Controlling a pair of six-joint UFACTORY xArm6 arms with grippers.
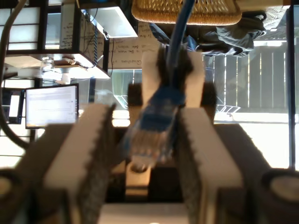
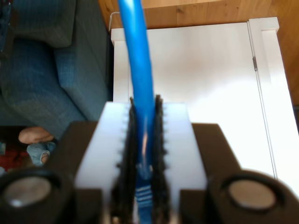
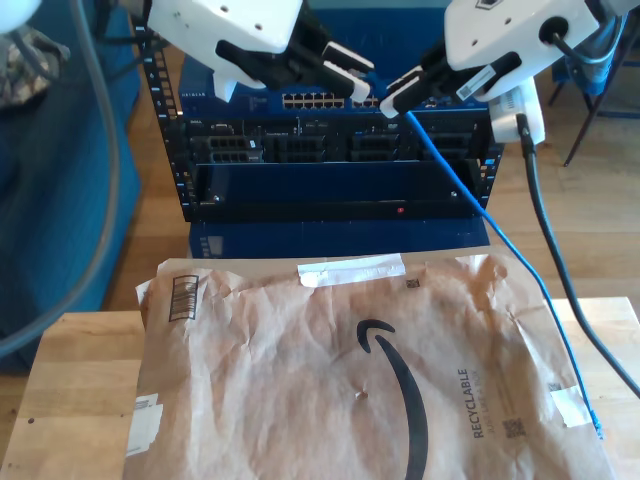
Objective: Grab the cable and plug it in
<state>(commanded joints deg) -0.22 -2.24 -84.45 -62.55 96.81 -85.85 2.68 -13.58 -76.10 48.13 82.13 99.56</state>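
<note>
Behind the brown paper sheet (image 3: 300, 370) stands the equipment rack (image 3: 330, 170). From the paper's edge at the exterior view's right, the cable (image 3: 500, 240) rises to my second gripper (image 3: 400, 100), clamped on it. My first gripper (image 3: 350, 65) is spread, the clear plug (image 1: 149, 135) between its pads.

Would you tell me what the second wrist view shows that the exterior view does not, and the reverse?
Second wrist view: the white ribbed pads of my second pincer clamped shut, with a blue upholstered seat and a white panel beyond. Exterior view: a black equipment rack, a brown paper mailer on the wooden table, and the thin bright-blue cable's far end lying by the mailer. Both: that cable held in that pincer.
</note>
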